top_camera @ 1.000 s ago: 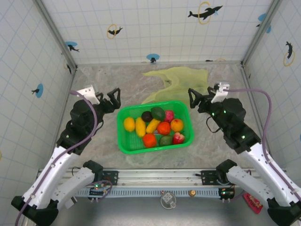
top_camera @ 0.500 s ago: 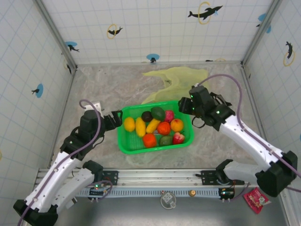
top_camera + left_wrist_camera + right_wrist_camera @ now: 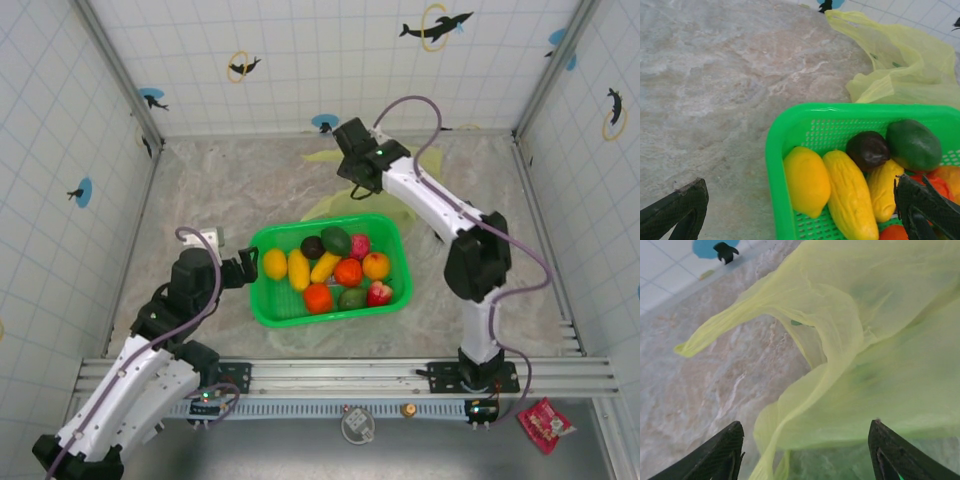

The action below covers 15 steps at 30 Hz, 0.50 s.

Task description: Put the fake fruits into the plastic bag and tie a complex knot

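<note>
The fake fruits lie in a bright green mesh basket [image 3: 262,300] at the table's middle: a lemon [image 3: 275,263] [image 3: 806,180], a long yellow fruit [image 3: 850,197], a dark brown one [image 3: 868,148], a green one [image 3: 913,144], and orange and red ones further right. My left gripper [image 3: 245,268] [image 3: 797,192] stands open at the basket's left rim, just left of the lemon. The plastic bag [image 3: 322,208] [image 3: 875,375] lies crumpled and flat behind the basket. My right gripper [image 3: 357,188] [image 3: 805,427] hovers open well above its film, gripping nothing.
Bare marble table [image 3: 715,75] stretches left of the basket and bag. Tiled walls [image 3: 300,60] close in the back and both sides. The right arm [image 3: 440,205] reaches across the table's right side to the back middle. A metal rail [image 3: 340,375] runs along the near edge.
The right arm swung from the basket's right side to the back, over the bag, with its jaws narrowing somewhat. The left gripper dropped and drew in to the basket's left rim.
</note>
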Tool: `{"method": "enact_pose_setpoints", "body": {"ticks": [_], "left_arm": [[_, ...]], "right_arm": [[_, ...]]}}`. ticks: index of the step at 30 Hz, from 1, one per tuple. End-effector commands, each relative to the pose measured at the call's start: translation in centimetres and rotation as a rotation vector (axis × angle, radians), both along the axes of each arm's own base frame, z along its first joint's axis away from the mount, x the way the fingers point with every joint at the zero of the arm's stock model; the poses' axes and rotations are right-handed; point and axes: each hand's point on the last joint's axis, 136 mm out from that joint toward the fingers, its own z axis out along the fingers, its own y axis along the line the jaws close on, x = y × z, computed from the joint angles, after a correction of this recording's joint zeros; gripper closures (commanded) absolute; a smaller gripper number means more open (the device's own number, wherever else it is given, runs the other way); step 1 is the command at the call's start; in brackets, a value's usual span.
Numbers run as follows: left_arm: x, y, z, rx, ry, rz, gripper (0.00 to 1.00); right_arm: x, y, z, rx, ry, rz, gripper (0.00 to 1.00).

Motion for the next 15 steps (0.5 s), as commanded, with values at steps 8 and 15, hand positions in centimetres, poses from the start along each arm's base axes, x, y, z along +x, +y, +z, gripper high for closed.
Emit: {"method": "enact_pose_setpoints", "body": {"ticks": [8, 15], "left_arm": [[0.6, 0.5, -1.1, 0.065, -0.001, 0.026, 0.04], [0.8, 0.7, -2.3, 0.099, 0.039, 0.045, 0.05]], "right_arm": [[4.9, -1.7, -8.5, -0.054, 0.138, -0.097, 0.33], [8.0, -2.0, -11.1, -0.055, 0.108, -0.031, 0.70]]}}
